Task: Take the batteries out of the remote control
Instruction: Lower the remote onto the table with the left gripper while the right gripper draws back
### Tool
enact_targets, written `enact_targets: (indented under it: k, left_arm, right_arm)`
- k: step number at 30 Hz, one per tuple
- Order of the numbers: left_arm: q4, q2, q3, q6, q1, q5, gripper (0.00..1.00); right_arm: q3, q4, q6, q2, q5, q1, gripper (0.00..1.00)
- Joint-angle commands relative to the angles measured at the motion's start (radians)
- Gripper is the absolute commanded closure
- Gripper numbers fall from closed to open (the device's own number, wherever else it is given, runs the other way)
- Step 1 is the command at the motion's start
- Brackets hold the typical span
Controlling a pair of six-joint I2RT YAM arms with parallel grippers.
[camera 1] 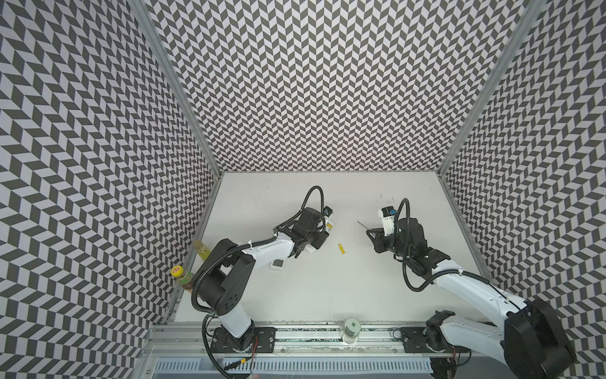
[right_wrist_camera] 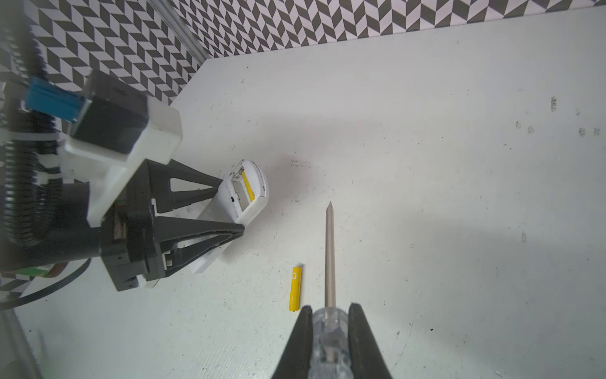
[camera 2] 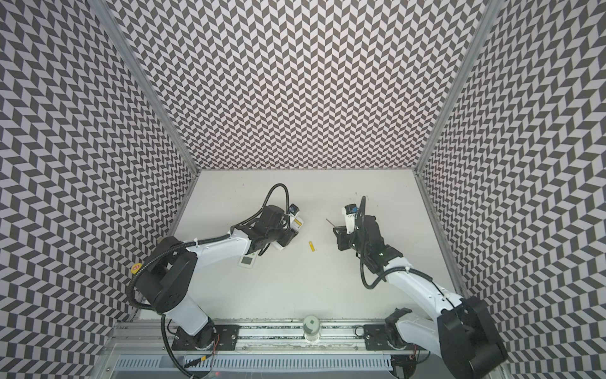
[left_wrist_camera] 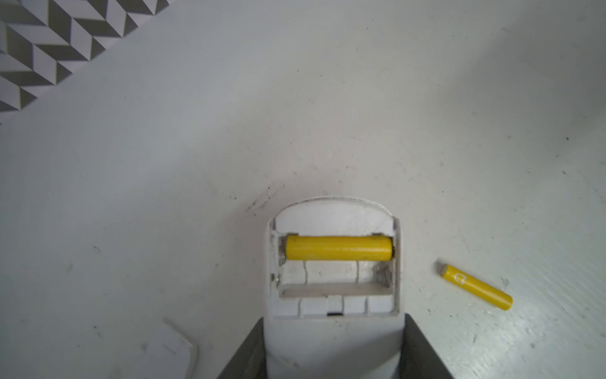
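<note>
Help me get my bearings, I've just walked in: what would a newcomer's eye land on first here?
Probably the loose yellow battery lying on the white table between the two arms. Next, the white remote gripped by the left pincer, its compartment open with a second yellow battery seated inside. Then the clear-handled screwdriver clamped in the right pincer.

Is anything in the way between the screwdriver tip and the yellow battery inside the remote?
Nothing visible. The remote compartment is uncovered, its battery exposed, and only table lies between it and the screwdriver in the right gripper. The loose battery lies beside the shaft, off that line.
</note>
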Motion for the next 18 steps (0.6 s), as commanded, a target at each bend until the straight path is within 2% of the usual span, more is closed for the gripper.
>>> enact_targets:
  k: [1, 4, 10, 15, 18]
  left_arm:
    - [0.083, -0.014, -0.004, -0.091, 0.004, 0.013, 1.0]
    - [0.102, 0.002, -0.004, -0.1, 0.009, -0.014, 0.99]
    - [0.093, 0.074, 0.045, -0.128, 0.045, 0.005, 0.89]
    - [0.046, 0.136, 0.12, -0.142, 0.053, 0.035, 0.76]
    - [0.02, 0.163, 0.158, -0.14, 0.056, 0.036, 0.61]
  right_arm:
    - [0.0, 0.063, 0.019, 0.046, -0.022, 0.021, 1.0]
    - [0.021, 0.045, 0.01, 0.077, -0.037, 0.036, 1.0]
    - [0.02, 0.021, -0.01, 0.082, -0.029, 0.04, 1.0]
    - [0.025, 0.0, -0.034, 0.09, -0.033, 0.04, 1.0]
    - [0.029, -0.012, -0.052, 0.079, -0.023, 0.039, 1.0]
